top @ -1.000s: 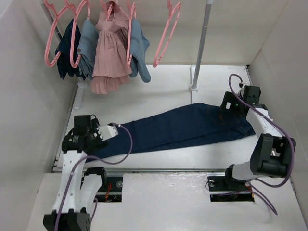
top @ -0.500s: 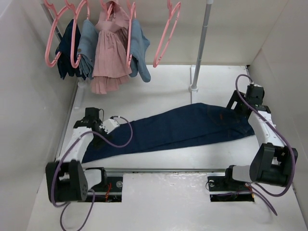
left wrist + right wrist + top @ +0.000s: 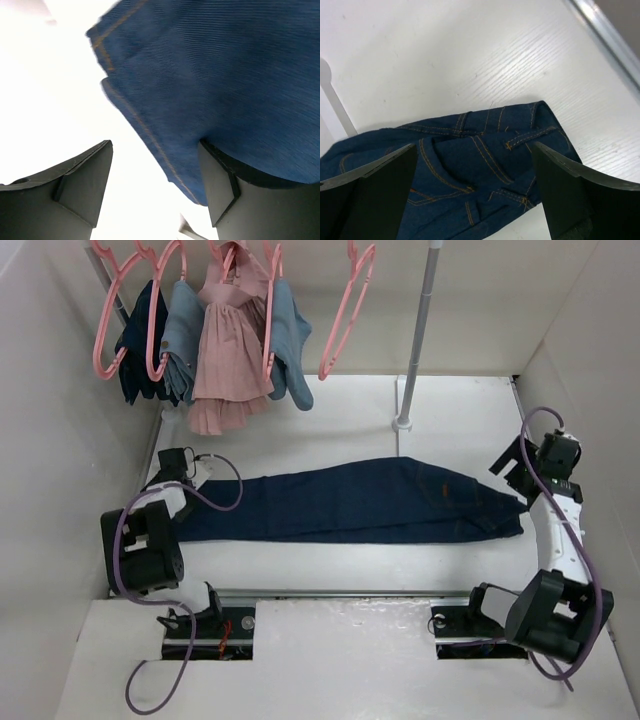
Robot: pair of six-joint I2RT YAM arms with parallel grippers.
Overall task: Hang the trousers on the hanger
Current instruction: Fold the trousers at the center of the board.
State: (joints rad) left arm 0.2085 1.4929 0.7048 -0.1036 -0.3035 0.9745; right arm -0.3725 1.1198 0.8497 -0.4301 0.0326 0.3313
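Trousers (image 3: 350, 505) lie flat across the middle of the table (image 3: 330, 425), hem ends at left, waistband at right. Left gripper (image 3: 190, 466) sits at the hem end. In the wrist view its (image 3: 155, 145) jaws are wide apart, with the orange-stitched hem edge lying between them and reaching the right-hand finger (image 3: 235, 195), nothing clamped. Right gripper (image 3: 512, 466) is at the waist end. Its (image 3: 475, 145) jaws are also spread wide, the waistband and pocket seams framed between them, holding nothing. Empty pink hanger (image 3: 326, 372) hangs at top centre, well apart from the trousers, right of the pink dress (image 3: 230, 360) and the light denim garments (image 3: 185, 340). Rail pole (image 3: 415, 340) stands behind the trousers.
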